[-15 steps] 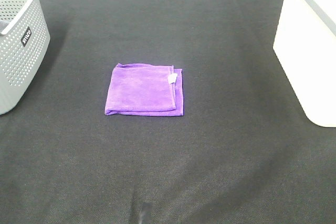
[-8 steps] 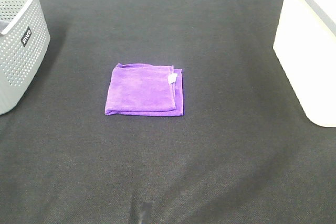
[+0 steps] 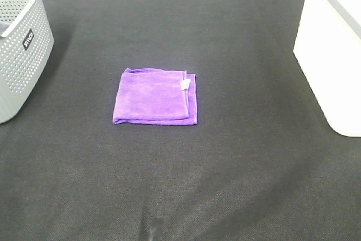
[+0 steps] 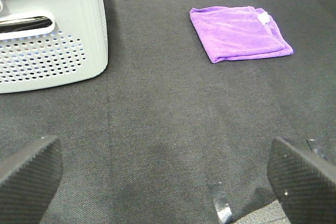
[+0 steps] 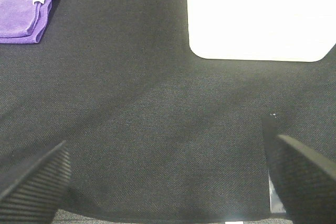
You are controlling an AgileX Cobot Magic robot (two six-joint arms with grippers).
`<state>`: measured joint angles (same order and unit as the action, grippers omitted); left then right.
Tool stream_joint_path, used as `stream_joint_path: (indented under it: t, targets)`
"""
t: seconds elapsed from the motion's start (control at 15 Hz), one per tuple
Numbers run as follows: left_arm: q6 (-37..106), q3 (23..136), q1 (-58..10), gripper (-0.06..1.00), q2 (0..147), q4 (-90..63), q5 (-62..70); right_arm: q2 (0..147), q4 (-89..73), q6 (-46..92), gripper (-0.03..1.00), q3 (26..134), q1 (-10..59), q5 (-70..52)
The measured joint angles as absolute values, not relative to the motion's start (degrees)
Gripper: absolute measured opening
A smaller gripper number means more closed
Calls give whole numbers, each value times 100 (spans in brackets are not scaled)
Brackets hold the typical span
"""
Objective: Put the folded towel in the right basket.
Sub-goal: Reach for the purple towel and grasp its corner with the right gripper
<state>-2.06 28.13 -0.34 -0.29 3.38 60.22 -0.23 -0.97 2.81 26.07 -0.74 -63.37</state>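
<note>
Clearly nothing is held: right gripper (image 5: 168, 182) and left gripper (image 4: 165, 182) both gape empty, well apart from the folded towel (image 3: 153, 99) lying flat on the black table (image 3: 237, 184). Better that the right one pinch the layered edge (all folds together) facing the right basket (image 3: 333, 60).

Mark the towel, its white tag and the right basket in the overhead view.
purple towel (image 3: 151, 97), exterior high view, middle of the top fold.
white tag (image 3: 184, 85), exterior high view, the tag itself, near the towel's right edge.
right basket (image 3: 330, 66), exterior high view, white side wall.
</note>
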Motion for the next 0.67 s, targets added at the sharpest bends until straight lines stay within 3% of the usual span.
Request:
stream_joint_path:
  t: [0.67]
  targets:
    - [-206, 2813, -34, 99, -29, 338, 6022, -23, -97, 281, 97, 2607, -74, -6337]
